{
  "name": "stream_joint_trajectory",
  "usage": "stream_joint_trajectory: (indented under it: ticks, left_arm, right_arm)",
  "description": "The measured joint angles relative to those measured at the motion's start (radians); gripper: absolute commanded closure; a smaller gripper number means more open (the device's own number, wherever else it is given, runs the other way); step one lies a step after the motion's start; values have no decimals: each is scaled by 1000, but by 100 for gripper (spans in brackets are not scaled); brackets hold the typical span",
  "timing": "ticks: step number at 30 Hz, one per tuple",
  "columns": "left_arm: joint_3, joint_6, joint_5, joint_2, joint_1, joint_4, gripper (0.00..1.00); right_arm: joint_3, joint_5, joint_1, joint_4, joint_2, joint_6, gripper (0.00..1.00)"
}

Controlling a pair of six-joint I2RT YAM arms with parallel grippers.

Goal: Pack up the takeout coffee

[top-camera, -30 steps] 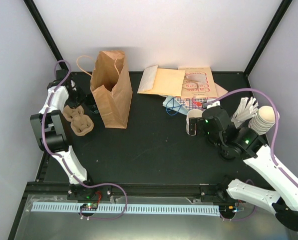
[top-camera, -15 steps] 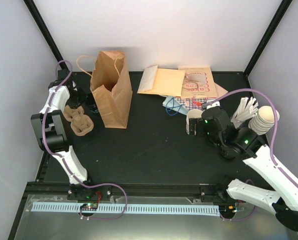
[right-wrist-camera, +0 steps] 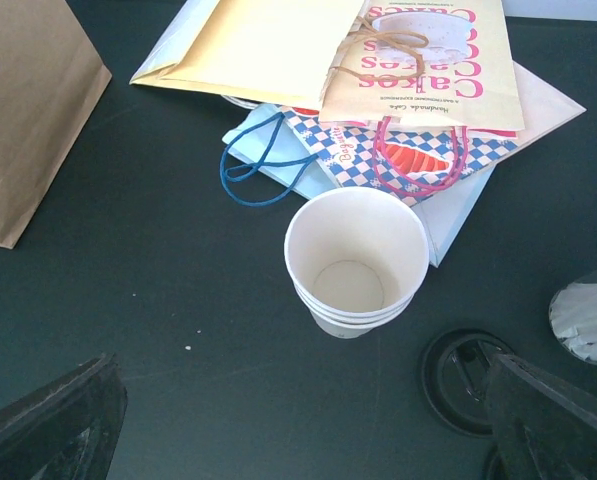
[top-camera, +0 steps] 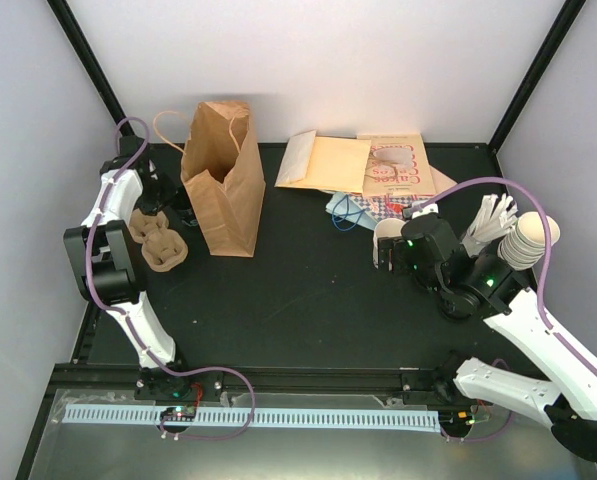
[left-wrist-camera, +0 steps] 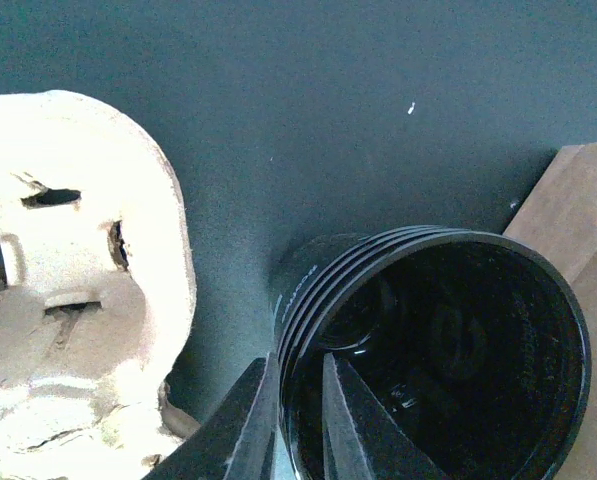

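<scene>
Table (top-camera: 298,310) with a black top, seen from above, with two robot arms mounted at its near edge. The takeout cup (right-wrist-camera: 355,255), cream-white and lidless, is the top one of a short nested stack of cups standing upright on the right half of the table, just in front of a pile of flat paper bags (right-wrist-camera: 278,45) and touching a checkered one at the bottom of that pile. The right gripper (right-wrist-camera: 303,420) hovers close by the cup with its fingers spread wide and nothing between them. One loose black lid (right-wrist-camera: 468,380) lies flat on the table just to the right of the cup stack. On the far left, the left gripper (left-wrist-camera: 298,375) is at the rim of a stack of clear plastic cups, one finger inside the rim and one outside it. A pulp cup carrier (left-wrist-camera: 68,280) lies just beside that stack of clear cups on one side, and a tall brown paper bag (top-camera: 223,185), upright with its mouth open, stands close on the other.
</scene>
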Motion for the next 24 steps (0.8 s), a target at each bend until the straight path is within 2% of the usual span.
stream_joint_trajectory:
  ticks: [6,11,17,21,24]
  left_arm:
    - [10,2,-12,0,-6,-3,86]
    - [12,3,-27,0,-14,-6,93]
    - [13,6,-40,0,-24,-16,88]
    - [18,7,-42,0,-24,-26,95]
    - [23,8,-53,0,-26,-29,96]
  right_arm:
    - [-1,0,0,0,3,0,0]
    - [-10,0,0,0,6,1,0]
    - [-13,0,0,0,10,3,0]
    - [-13,0,0,0,10,3,0]
    - [-13,0,0,0,10,3,0]
